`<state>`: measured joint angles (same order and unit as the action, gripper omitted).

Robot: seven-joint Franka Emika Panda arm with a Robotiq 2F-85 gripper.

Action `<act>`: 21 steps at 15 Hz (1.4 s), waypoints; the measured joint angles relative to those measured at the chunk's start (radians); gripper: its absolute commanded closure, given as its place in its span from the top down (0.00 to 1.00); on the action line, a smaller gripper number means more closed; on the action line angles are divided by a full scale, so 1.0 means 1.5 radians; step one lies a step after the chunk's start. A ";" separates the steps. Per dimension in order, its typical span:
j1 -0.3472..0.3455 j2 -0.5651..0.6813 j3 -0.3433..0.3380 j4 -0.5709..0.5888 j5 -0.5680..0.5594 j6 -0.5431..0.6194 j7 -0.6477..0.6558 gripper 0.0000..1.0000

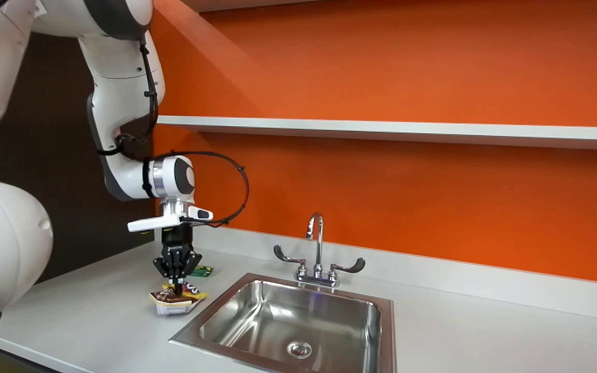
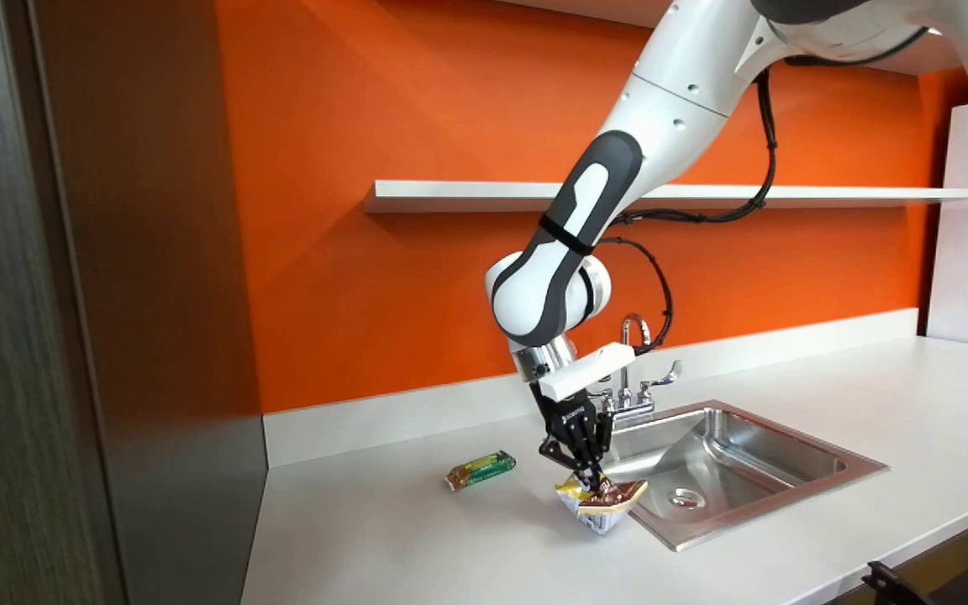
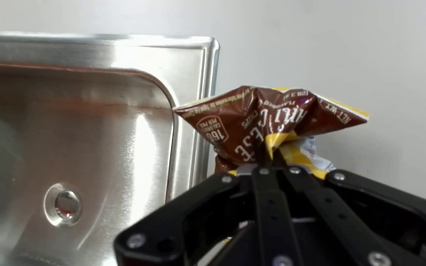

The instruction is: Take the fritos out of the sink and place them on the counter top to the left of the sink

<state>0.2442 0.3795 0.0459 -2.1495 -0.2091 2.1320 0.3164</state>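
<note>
Wrist view: the pincer [image 3: 270,159] is clenched on the bag [image 3: 231,125], its jaws drawn together with a pinch of film caught between them. The bag is brown with yellow trim, and some whitish film shows behind the front panel. Its print stands upside down here; "chips", "calories" and "net wt" can be read, and 160 in a small badge. The film is creased toward the grip, and two corners flare out, one to each side.

The bag is out of the sink [image 3: 189,81], just beside it. Seen from the wrist, one corner reaches across the sink's rim, and the rest shows against the pale worktop [image 3: 383,55]. In both exterior views the bag is to the left of the sink, directly under the pincer. I cannot tell whether its underside touches the worktop or hangs just above.

A wrapper [image 2: 481,470], green with a brown end, lies on the worktop near the bag but apart from it, closer to the orange wall [image 2: 417,294]. The tap [image 1: 318,248] stands at the back of the sink with a lever [image 1: 353,266] on each side, and the drain [image 1: 299,349] shows in the basin floor. In an exterior view the pincer [image 1: 178,290] points straight down, and a black cable [image 1: 242,169] loops out beside the arm [image 1: 122,98]. A white shelf [image 1: 381,127] runs along the wall, higher than the tap.
</note>
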 measured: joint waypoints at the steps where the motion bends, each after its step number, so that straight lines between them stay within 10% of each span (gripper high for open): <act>1: 0.000 0.001 0.000 0.000 0.000 0.000 0.000 0.34; 9: 0.000 -0.002 -0.001 0.008 0.000 0.000 0.000 0.97; 21: -0.008 -0.146 -0.002 -0.051 0.002 0.039 0.000 1.00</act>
<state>0.2326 0.1599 0.0432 -2.2257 -0.2061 2.1899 0.3168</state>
